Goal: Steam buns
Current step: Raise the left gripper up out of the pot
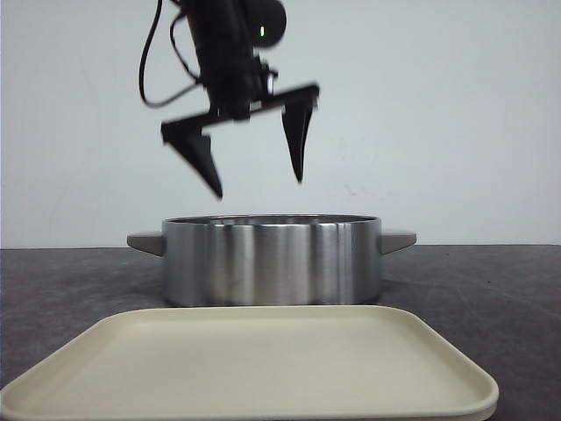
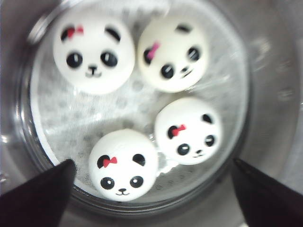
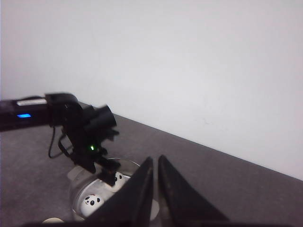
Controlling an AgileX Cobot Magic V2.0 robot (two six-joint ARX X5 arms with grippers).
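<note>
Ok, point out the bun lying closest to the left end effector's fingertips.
The bun with the red bow, lying between the two dark fingertips; the other three lie farther across the steamer pot.

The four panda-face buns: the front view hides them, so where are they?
The four white panda-face buns sit inside the round steel pot, on its perforated steamer plate, directly below the open left pincer, as the left wrist view shows.
</note>
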